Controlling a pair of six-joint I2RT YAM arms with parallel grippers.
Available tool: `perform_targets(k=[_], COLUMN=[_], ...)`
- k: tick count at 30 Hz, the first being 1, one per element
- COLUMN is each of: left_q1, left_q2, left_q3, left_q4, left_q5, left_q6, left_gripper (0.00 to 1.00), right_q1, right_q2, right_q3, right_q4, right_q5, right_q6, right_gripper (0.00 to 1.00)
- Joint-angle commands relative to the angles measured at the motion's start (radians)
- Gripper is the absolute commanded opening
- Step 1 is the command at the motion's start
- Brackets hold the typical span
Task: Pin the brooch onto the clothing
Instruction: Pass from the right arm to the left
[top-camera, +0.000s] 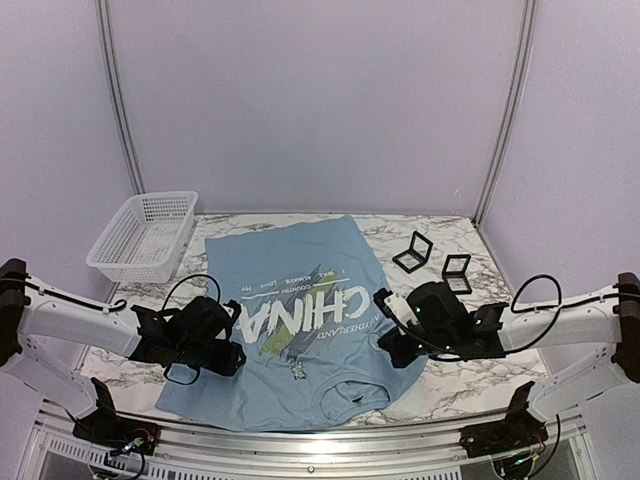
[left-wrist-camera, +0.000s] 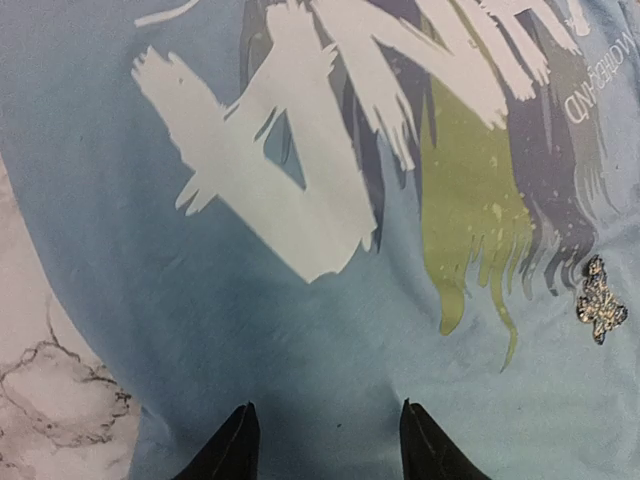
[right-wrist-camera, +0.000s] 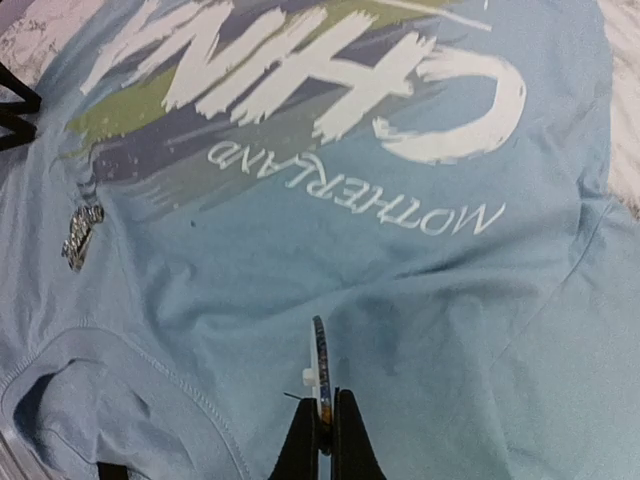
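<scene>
The clothing (top-camera: 290, 290), a light blue T-shirt with white "CHINA" lettering, lies flat on the marble table. My right gripper (right-wrist-camera: 326, 395) is shut on the brooch (right-wrist-camera: 319, 355). It is a thin round disc seen edge-on, with a small white fitting on its back, held upright just above the shirt's chest near the collar. My left gripper (left-wrist-camera: 327, 405) is open over plain blue cloth (left-wrist-camera: 300, 330) below the lettering, with nothing between its fingers. In the top view it hovers at the shirt's left side (top-camera: 225, 345).
A small glittery ornament (left-wrist-camera: 600, 300) sits on the shirt under the brush strokes, also seen in the right wrist view (right-wrist-camera: 82, 235). A white mesh basket (top-camera: 143, 235) stands back left. Two open black cases (top-camera: 412, 252) (top-camera: 456, 272) lie right of the shirt.
</scene>
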Motion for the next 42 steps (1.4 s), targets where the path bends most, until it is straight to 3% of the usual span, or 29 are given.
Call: perform_targets(k=[1,13,19,25,32,36,42], left_q1=[-0.002,0.022,0.011,-0.080,-0.156,-0.153,-0.131], left_q2=[-0.027,-0.170,-0.286,-0.088,0.132,0.156,0.179], left_q3=[-0.033,-0.084,-0.015,0.109,0.288,0.357,0.392], left_q4=[-0.115,-0.332,-0.231,0.019,0.256,0.283,0.291], left_q5=[-0.056,-0.188,-0.231,-0.067,0.227,0.359,0.499], left_q6=[-0.161,-0.270,-0.063,0.161,0.440,0.554,0.600], left_gripper=[0.50,0.53,0.55,0.54,0.54,0.59,0.59], right_q1=[0.028,0.198,0.169,0.063,-0.003,-0.007,-0.005], right_q2=[0.043,0.049,0.003,-0.007,-0.014,-0.008,-0.031], right_q3=[-0.040,-0.055,0.062,0.058,0.087,0.121,0.124], right_q4=[-0.081,-0.211,-0.195,-0.045,0.026,-0.011,-0.017], right_q5=[-0.112,-0.247,-0.138,-0.133,-0.326,-0.413,-0.547], right_q6=[0.096,0.246,0.148,0.035,-0.265,-0.349,-0.418], right_gripper=[0.00,0.00,0.00,0.00,0.00,0.00,0.00])
